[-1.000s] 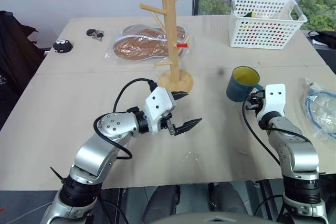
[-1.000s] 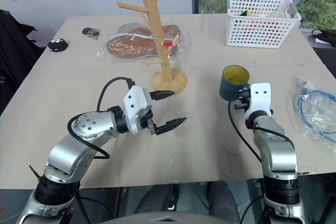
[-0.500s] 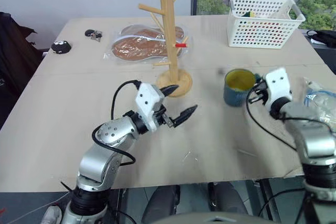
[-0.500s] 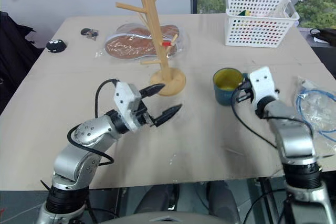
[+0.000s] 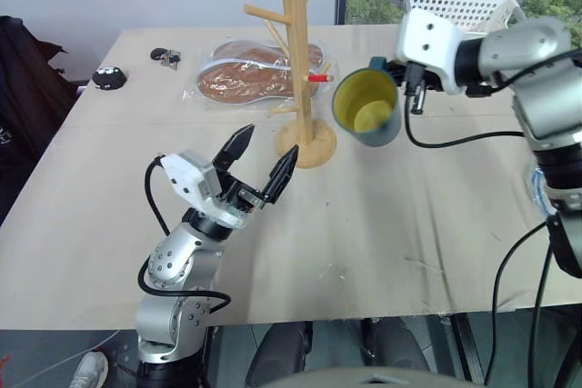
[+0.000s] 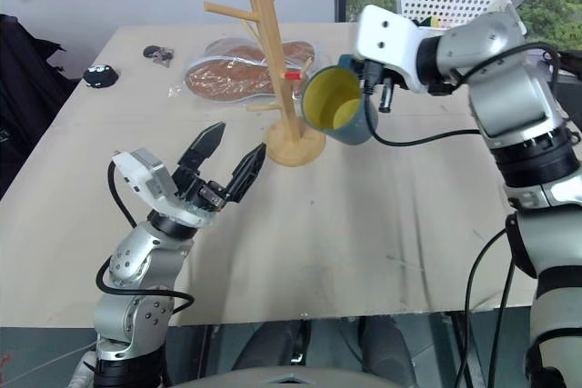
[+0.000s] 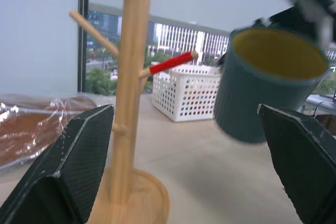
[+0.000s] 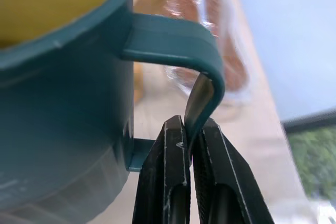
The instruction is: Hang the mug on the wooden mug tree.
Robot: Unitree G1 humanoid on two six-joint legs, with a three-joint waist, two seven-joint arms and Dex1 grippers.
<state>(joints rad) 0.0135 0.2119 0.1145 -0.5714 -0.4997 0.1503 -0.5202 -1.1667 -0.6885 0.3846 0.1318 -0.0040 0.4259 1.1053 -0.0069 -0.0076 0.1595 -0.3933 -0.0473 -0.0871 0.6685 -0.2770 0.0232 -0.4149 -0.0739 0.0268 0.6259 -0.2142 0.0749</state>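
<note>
a: where's the mug (image 5: 366, 110)?

b: i've got it in the air, right gripper (image 8: 190, 141) pinching the thin handle loop, just beside the wooden mug tree (image 5: 301, 70) and its red-tipped peg (image 5: 316, 78)

a: how will it handle?

b: stiff, glazed, probably slippery and breakable. its axis lies tipped, mouth toward me. left gripper (image 5: 259, 159) hangs spread

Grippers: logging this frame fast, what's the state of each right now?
Left gripper: open, holding nothing.
Right gripper: shut on the mug, pinching its handle.
</note>
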